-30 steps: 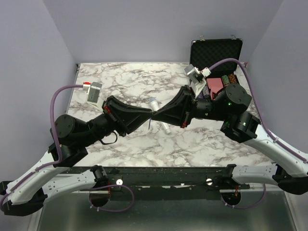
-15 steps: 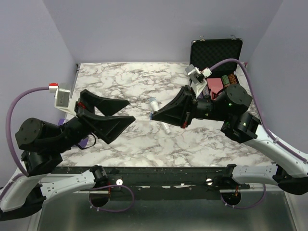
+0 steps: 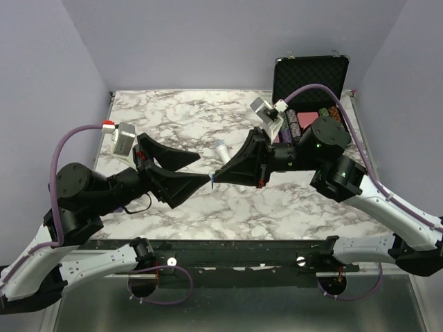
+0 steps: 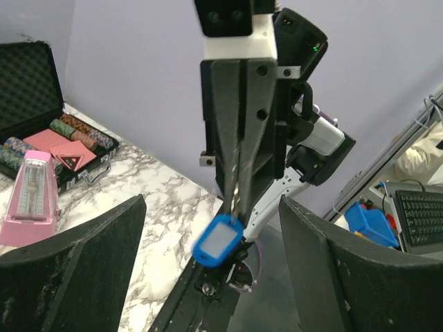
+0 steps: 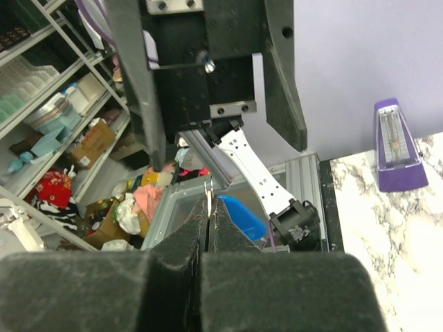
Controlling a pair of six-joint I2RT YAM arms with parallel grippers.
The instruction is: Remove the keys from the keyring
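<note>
**Right tool pinches the keyring in mid-air, left tool gapes before it**

Above the white marble-patterned desk the two arms meet tip to tip. The right tool is clamped tight, and a tiny bright blue plastic key tag hangs from its tip. The thin silver wire keyring runs up from the tag between the closed fingers. The left tool stands wide apart with nothing in it, one finger on either side of the dangling tag and not touching it. A white-and-grey microphone lies on the desk just behind. An open black case sits at the far right corner, a pink metronome beside it.
</note>
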